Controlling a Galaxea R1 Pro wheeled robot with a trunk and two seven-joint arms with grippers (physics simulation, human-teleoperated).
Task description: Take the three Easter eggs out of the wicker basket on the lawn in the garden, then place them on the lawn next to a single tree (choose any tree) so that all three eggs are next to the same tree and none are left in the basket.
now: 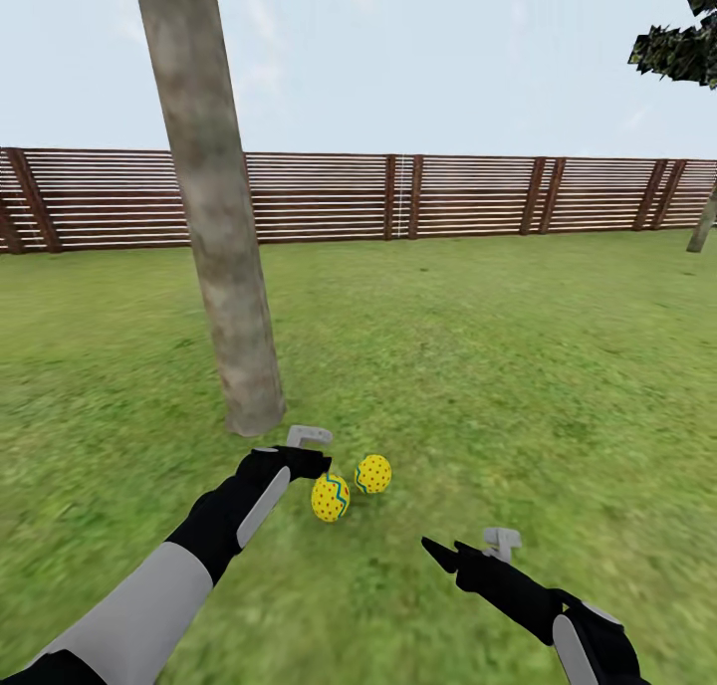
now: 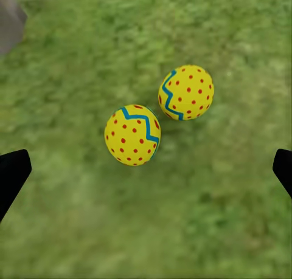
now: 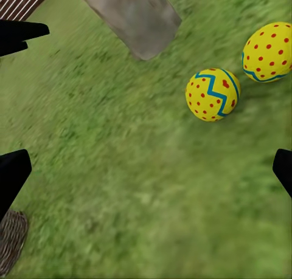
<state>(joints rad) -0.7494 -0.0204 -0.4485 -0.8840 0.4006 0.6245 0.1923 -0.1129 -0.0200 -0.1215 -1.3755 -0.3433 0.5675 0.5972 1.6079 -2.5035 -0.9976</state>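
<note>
**Two eggs lay by the tree, a third not yet there**

Two yellow Easter eggs with red dots sat on the mottled green lawn (image 1: 478,366), close to the foot of a thick, pale grey-brown tree trunk (image 1: 214,217). The nearer egg (image 1: 331,497), which carried a blue-green zigzag stripe, lay just beside the other egg (image 1: 373,474); whether they touched could not be told. A brown slatted wooden fence (image 1: 468,197) closed the garden behind.

The left gripper (image 2: 146,169) hung above the pair with its black fingers spread wide and nothing between them. The right gripper (image 3: 146,169) hovered over bare grass nearby, equally wide and empty. In the right wrist view, an edge of the brown woven wicker basket (image 3: 11,239) showed on the grass; its inside was hidden.

Judging from this, two eggs were placed and one remained to be fetched.
</note>
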